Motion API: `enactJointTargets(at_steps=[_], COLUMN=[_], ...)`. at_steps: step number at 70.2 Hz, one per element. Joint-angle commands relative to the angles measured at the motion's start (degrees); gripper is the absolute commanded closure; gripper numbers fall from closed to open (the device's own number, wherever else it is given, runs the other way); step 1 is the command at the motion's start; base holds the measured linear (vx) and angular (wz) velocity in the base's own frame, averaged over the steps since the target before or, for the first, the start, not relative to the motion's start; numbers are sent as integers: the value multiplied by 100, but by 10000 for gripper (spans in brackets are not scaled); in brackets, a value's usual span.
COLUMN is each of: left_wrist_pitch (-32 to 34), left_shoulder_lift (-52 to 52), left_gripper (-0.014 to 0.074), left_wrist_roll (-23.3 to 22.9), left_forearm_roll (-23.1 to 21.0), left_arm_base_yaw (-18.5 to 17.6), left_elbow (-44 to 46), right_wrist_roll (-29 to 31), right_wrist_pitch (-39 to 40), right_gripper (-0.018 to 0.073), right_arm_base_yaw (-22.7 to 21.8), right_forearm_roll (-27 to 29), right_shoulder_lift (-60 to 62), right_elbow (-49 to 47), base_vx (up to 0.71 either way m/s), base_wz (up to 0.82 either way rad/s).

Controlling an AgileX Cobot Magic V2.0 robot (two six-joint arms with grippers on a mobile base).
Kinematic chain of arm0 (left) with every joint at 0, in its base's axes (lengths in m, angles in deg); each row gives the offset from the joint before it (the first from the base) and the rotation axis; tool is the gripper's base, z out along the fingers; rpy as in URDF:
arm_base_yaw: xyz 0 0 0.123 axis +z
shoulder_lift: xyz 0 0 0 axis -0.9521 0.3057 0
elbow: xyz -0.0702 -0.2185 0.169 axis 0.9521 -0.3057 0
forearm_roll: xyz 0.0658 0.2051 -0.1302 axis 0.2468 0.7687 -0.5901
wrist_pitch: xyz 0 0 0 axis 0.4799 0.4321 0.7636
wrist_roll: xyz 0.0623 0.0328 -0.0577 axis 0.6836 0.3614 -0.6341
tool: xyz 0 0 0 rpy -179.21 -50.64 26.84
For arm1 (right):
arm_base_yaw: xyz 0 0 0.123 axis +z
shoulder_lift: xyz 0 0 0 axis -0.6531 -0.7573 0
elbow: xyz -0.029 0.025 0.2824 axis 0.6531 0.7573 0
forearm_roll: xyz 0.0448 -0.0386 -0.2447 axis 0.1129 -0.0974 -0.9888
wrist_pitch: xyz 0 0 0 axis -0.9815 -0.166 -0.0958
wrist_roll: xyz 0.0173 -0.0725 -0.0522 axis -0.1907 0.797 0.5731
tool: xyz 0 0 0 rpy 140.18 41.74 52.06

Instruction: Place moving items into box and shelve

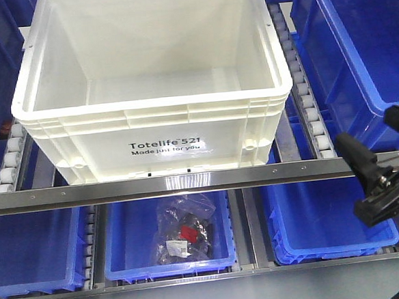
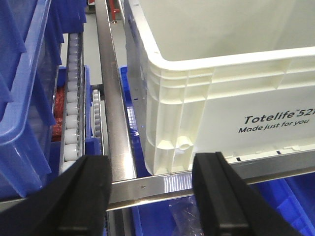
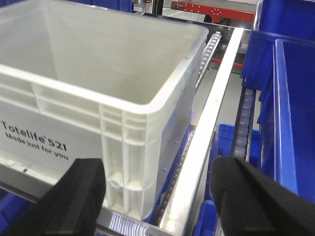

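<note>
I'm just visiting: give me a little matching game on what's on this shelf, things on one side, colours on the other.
Things:
1. box
2. bin with a plastic bag in it
3. right gripper
4. rail in front of the box

Colours:
A. black
B. silver metal
C. white
D. blue

Pairs: 1-C, 2-D, 3-A, 4-B

1 white box (image 1: 151,91), 0 moving items visible, approx. 6 blue bins in front view, e.g. lower-centre bin (image 1: 167,261), 1 bagged item (image 1: 186,231), 1 gripper (image 1: 383,178) in front view
</note>
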Motion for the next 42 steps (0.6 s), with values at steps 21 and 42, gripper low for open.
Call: enactJointTargets(at_steps=[21, 42], left_wrist_pitch=[2030, 1993], left_shoulder_lift=[138, 138], left_gripper=[113, 615], left_wrist_roll=[-73, -73], left_forearm_roll=[-216, -253], left_arm_base_yaw=[-36, -36], left_elbow=[-432, -432], right_wrist_roll=[71, 45], right_wrist_pitch=[2057, 2253], right_gripper=[58, 585], right_arm_base_yaw=[-12, -12], right_forearm_roll=[19, 42], right_shoulder_lift=[-477, -477], right_elbow=[199, 199], base_vx=[0, 0], base_wz=[0, 0])
